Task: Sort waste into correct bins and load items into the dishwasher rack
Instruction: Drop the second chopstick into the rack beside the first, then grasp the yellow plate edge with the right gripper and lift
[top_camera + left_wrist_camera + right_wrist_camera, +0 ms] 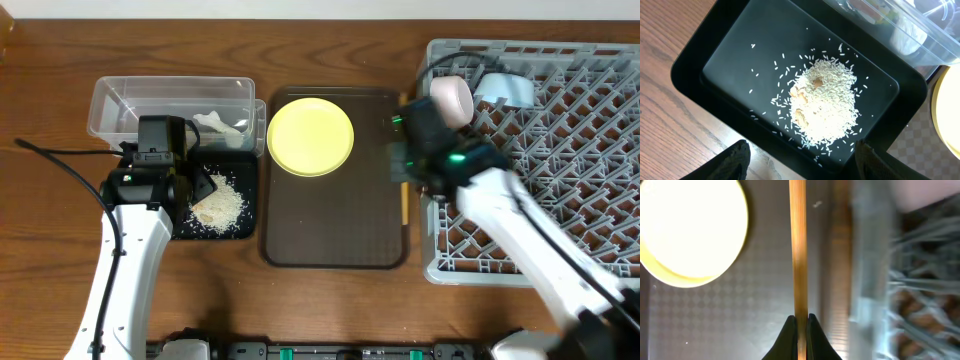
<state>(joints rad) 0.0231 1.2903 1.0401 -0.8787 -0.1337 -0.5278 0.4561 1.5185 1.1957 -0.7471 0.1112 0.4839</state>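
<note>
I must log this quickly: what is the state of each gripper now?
Left gripper: open, holding nothing, above the shallow black rectangular tray.
Right gripper: shut on a thin wooden chopstick.

Lab bench staged as kitchen clean-up: wooden table [330,40], grey dishwasher rack [600,120] right of the brown serving tray [330,220], clear tub [110,100] and black tray [740,55] left of it

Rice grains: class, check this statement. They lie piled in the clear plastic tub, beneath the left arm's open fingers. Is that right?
No. The rice grains lie piled in the black tray, not the clear plastic tub beside it, as the left wrist view shows. The rest holds: they are beneath the open left fingers.
</note>
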